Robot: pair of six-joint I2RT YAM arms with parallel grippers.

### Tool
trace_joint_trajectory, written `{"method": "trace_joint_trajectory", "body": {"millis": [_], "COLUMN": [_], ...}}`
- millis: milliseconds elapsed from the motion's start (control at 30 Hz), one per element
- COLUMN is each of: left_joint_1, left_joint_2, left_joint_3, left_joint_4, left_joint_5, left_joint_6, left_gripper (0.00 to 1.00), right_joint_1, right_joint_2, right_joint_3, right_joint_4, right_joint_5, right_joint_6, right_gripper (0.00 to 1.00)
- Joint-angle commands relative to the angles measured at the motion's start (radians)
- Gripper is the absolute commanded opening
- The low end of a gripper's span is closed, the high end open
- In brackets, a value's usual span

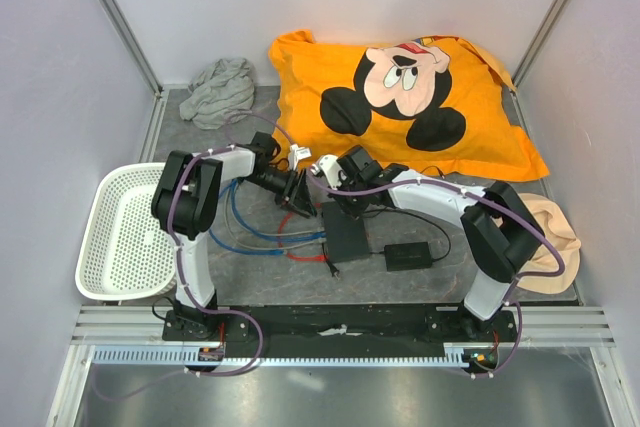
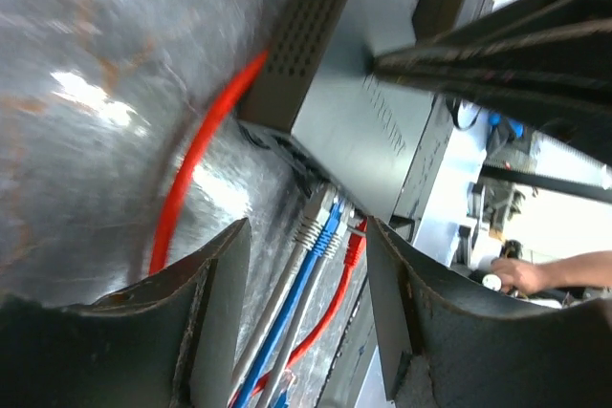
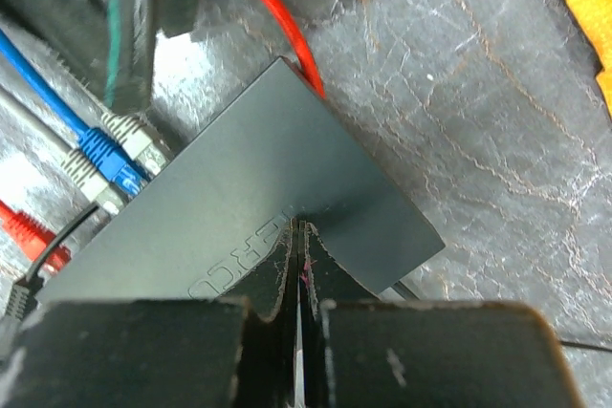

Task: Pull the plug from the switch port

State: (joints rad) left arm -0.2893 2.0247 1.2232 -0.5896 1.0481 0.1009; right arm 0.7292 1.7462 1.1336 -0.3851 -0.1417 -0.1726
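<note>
The switch (image 3: 258,188) lies flat on the bench (image 3: 478,93) between the arms. The right jaws are closed and empty, tips resting on its top face; use them to pin the switch down. The left jaws stand part open, holding nothing, flanking the gray plug (image 2: 311,226), blue plug (image 2: 328,225) and red plug (image 2: 354,247). Advance, close on one plug body, depress its latch, and pull straight along the cable.

switch (image 1: 346,232) centre | power brick (image 1: 408,256) just right of it | basket (image 1: 92,245) far left | pillow (image 1: 400,107) behind
</note>
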Motion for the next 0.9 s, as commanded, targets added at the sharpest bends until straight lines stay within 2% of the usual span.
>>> {"method": "trace_joint_trajectory", "body": {"millis": [0,200,333,867], "left_joint_1": [-0.046,-0.068,-0.073,-0.109], "left_joint_2": [0.014,0.046,0.063,0.114], "left_joint_3": [-0.030,-0.024,-0.019,0.029], "left_joint_4": [0.022,0.010,-0.012,-0.053], "left_joint_5": [0.029,0.018,0.044,0.121], "left_joint_6": [0.074,0.091,0.103,0.103], "left_gripper": [0.58,0.53,0.44,0.38], "right_joint_1": [-0.017,-0.016,-0.016,-0.016], "right_joint_2": [-0.010,-0.030,-0.054,-0.065], "right_joint_3": [-0.034,-0.001,-0.032,-0.084], "right_joint_4": [-0.189,-0.232,-0.233,-0.221], "right_joint_5": [0.065,-0.070,-0.062,-0.079], "right_joint_6": [-0.057,-0.088,-0.100,-0.087], "right_gripper": [0.00,0.00,0.00,0.00]}}
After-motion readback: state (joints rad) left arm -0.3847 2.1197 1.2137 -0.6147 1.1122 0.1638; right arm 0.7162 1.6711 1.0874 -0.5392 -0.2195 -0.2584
